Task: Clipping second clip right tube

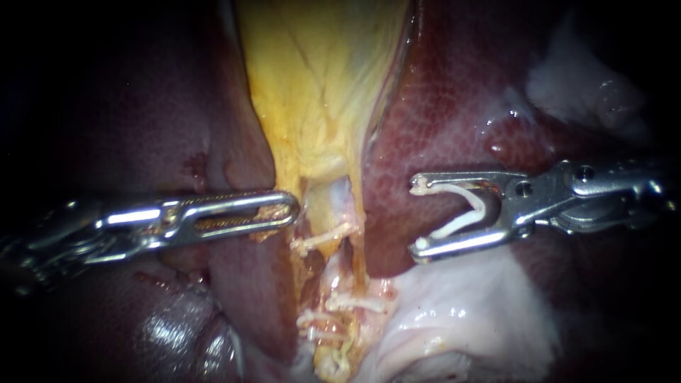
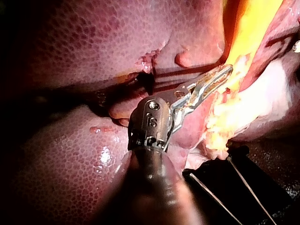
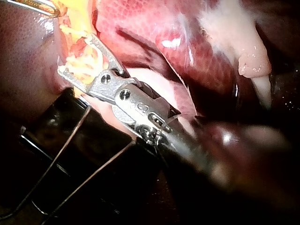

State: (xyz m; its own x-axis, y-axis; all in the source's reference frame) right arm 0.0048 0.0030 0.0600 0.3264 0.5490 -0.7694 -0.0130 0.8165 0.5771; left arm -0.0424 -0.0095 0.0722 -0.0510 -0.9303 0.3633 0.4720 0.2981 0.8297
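A pale tube (image 1: 339, 196) runs down from the yellow gallbladder (image 1: 319, 71) between lobes of dark liver (image 1: 454, 106). One white clip (image 1: 325, 240) lies across this tube, and three more white clips (image 1: 352, 303) sit lower down. My right instrument (image 1: 418, 216) holds a white clip (image 1: 464, 216) between its widely spread jaws. It stands over the liver to the right of the tube, not touching it. My left instrument (image 1: 287, 211) has its jaws together on yellow tissue at the gallbladder's edge, just left of the tube. It shows as left instrument (image 2: 224, 75) in the left wrist view.
Pale fatty tissue (image 1: 468, 312) lies below my right instrument, and a whitish patch (image 1: 582, 85) sits at the upper right. In the right wrist view a black frame with thin wires (image 3: 70, 140) lies under the right instrument (image 3: 75, 54).
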